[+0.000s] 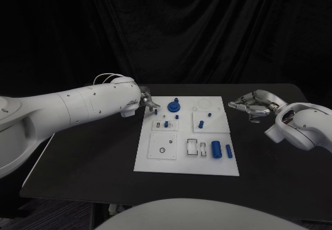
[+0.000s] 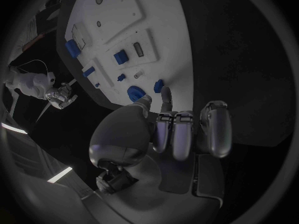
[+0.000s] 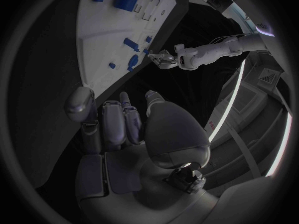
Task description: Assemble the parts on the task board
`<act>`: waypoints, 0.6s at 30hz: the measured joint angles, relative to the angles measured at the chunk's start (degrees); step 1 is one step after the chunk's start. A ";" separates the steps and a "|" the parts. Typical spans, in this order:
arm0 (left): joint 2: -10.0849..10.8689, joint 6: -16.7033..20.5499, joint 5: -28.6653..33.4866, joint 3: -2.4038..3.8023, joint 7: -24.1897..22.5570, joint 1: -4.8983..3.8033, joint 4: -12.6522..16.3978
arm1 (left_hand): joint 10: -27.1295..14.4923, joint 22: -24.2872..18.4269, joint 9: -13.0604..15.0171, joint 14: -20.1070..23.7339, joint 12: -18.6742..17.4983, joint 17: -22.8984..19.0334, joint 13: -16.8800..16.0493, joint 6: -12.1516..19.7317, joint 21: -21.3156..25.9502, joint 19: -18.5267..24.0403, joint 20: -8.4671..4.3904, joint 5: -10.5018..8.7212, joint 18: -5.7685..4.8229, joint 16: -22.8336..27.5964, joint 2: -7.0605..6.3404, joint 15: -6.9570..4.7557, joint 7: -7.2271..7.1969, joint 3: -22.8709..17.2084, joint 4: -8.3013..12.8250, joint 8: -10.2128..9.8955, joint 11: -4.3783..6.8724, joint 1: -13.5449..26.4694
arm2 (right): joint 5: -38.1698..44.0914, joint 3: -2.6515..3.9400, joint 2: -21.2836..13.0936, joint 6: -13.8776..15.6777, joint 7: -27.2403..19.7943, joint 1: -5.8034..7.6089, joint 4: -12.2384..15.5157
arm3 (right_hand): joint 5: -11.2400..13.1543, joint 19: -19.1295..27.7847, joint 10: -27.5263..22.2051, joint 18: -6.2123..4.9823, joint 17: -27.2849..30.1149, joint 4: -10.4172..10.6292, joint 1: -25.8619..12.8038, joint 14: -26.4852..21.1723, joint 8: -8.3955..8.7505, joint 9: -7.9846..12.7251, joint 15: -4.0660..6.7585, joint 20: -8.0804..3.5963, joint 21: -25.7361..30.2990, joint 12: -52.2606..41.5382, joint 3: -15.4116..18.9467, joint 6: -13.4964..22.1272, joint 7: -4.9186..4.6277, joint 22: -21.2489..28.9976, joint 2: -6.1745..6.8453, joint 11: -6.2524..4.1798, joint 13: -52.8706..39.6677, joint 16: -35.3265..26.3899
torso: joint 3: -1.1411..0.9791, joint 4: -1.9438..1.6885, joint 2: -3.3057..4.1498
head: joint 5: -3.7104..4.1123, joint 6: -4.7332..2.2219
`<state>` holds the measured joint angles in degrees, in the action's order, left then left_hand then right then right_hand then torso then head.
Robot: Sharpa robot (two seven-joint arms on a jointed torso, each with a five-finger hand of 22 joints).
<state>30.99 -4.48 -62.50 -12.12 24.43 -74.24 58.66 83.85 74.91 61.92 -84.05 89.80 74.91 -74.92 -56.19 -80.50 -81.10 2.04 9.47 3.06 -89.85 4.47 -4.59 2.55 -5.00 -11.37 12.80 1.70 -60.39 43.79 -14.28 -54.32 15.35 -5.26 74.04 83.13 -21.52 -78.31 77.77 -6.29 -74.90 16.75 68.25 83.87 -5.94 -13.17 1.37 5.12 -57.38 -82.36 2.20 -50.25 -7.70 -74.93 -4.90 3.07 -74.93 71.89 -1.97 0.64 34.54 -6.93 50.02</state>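
The white task board (image 1: 156,160) lies in the middle of the black table. Blue parts stand on it: a round knob (image 1: 173,106), small pegs (image 1: 166,124) (image 1: 200,124), and a thick cylinder (image 1: 216,149) beside a thinner bar (image 1: 228,151) near the front. My left hand (image 1: 145,101) hovers at the board's far left corner, holding nothing. In the left wrist view its forefinger (image 2: 166,95) and thumb stand apart, just short of a small blue peg (image 2: 159,86) next to the knob (image 2: 135,93). My right hand (image 1: 252,105) hangs over bare table right of the board, loosely curled and empty.
The board carries raised white sub-plates (image 1: 166,143) with slots and holes, and a clear ring outline (image 1: 205,103) at the far right. Black table (image 1: 90,163) surrounds the board on all sides. A dark curtain hangs behind.
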 measured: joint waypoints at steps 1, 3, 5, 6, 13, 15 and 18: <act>0.00 0.07 0.00 0.00 -0.12 0.00 0.00 | 0.00 0.00 -0.08 0.00 0.00 0.00 0.00 0.00 0.00 0.00 0.00 0.00 0.00 0.00 0.00 0.00 0.00 0.00 0.00 -0.04 0.00 0.00 | 0.00 0.00 -0.01 -0.01 0.01 0.00 0.00 | 0.00 0.00 0.00 0.00 0.00 0.00 0.00 0.00 0.00 0.00 0.00 0.00 0.00 0.00 0.00 0.00 0.00 0.00 0.00 0.00 0.00 0.00 | 0.00 -0.01 0.00 | 0.01 0.00; 0.00 0.15 0.00 0.00 -0.31 0.01 -0.04 | 0.14 0.00 -0.17 0.00 0.00 0.00 0.00 0.00 0.00 0.00 0.00 0.00 0.00 0.00 0.00 0.00 0.00 0.00 0.00 -0.05 -0.14 0.00 | 0.00 0.00 -0.03 -0.03 0.03 0.00 0.00 | 0.00 0.00 -0.12 0.00 0.00 0.00 0.00 0.00 0.00 0.04 0.00 0.00 0.26 0.00 0.00 0.00 0.00 0.00 0.00 0.12 0.00 -0.23 | -0.01 -0.01 0.00 | 0.01 0.00; -0.02 0.18 0.00 0.00 -0.43 0.01 -0.08 | 0.19 0.00 -0.20 0.00 0.00 0.00 0.00 0.00 0.00 0.00 0.00 0.00 0.00 0.00 0.00 0.00 0.00 0.00 0.00 -0.05 -0.19 0.00 | 0.00 0.00 -0.05 -0.05 0.04 0.00 0.00 | 0.00 0.00 -0.21 0.00 0.00 -0.16 0.00 0.00 0.00 0.06 0.00 0.00 0.37 0.00 0.16 0.00 0.00 0.01 0.00 0.21 0.00 -0.24 | -0.01 -0.01 0.00 | 0.01 -0.02; -0.04 0.19 0.00 0.00 -0.48 0.02 -0.10 | 0.19 0.00 -0.21 0.00 0.00 0.00 0.00 0.00 0.00 0.00 0.00 0.00 0.00 0.00 0.00 0.00 0.00 0.00 0.00 -0.10 -0.19 0.00 | 0.00 0.00 -0.06 -0.06 0.05 0.00 0.00 | 0.00 0.00 -0.21 0.00 0.00 -0.16 0.00 0.00 0.00 0.06 0.00 0.00 0.37 0.00 0.16 0.00 0.00 0.00 0.00 0.21 0.00 -0.24 | -0.01 -0.01 0.00 | 0.01 -0.02; -0.36 0.20 -0.01 0.01 -0.89 0.31 -0.16 | 0.19 0.00 -0.47 0.00 0.00 0.00 0.00 0.00 0.00 0.00 0.00 0.00 0.00 0.00 0.00 0.00 0.00 0.00 0.00 -0.32 -0.19 0.00 | 0.00 0.00 -0.11 -0.14 0.12 -0.01 0.07 | 0.00 0.00 -0.21 0.00 0.00 -0.16 0.00 0.00 0.00 0.05 0.00 0.00 0.37 0.00 0.16 0.00 0.00 0.01 0.00 0.21 0.01 -0.24 | -0.01 -0.01 0.03 | -0.02 -0.03; -0.43 0.21 -0.01 0.01 -0.96 0.45 -0.20 | 0.19 -0.01 -0.59 0.00 0.00 0.00 0.00 0.00 0.23 0.00 0.00 0.00 0.00 0.00 0.26 0.00 0.00 0.00 0.00 -0.67 -0.19 -0.26 | 0.00 0.00 -0.14 -0.16 0.14 -0.01 0.08 | 0.00 0.00 -0.21 0.00 0.00 -0.16 0.00 0.00 0.00 0.05 0.00 0.00 0.37 0.00 0.16 0.00 0.00 0.01 0.00 0.21 0.01 -0.24 | -0.01 -0.01 0.03 | -0.03 -0.03; -0.51 0.21 -0.02 0.01 -1.06 0.57 -0.27 | 0.19 -0.01 -0.68 0.00 0.00 0.00 0.00 0.00 0.23 0.00 0.00 0.22 0.00 0.00 0.26 0.00 0.00 0.00 0.00 -0.72 -0.19 -0.26 | 0.01 0.00 -0.21 -0.18 0.19 -0.01 0.12 | 0.00 0.00 -0.21 0.00 0.00 -0.16 0.00 0.00 0.00 0.05 0.00 0.00 0.37 0.00 0.16 0.00 0.00 0.01 0.00 0.21 0.01 -0.24 | -0.01 0.02 0.03 | -0.12 -0.03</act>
<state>30.48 -4.27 -62.51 -12.12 23.37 -73.67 58.39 84.04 74.90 61.24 -84.05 89.80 74.91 -74.92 -56.19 -80.27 -81.10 2.04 9.69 3.06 -89.85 4.74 -4.59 2.55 -5.00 -11.38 12.07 1.50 -60.66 43.79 -14.28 -54.53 15.17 -5.07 74.04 83.25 -21.52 -78.31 77.57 -6.28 -74.90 16.59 68.25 83.87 -5.94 -13.12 1.37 5.12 -57.01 -82.36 2.36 -50.25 -7.70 -74.92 -4.90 3.28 -74.92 71.65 -1.98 0.66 34.57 -7.04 49.99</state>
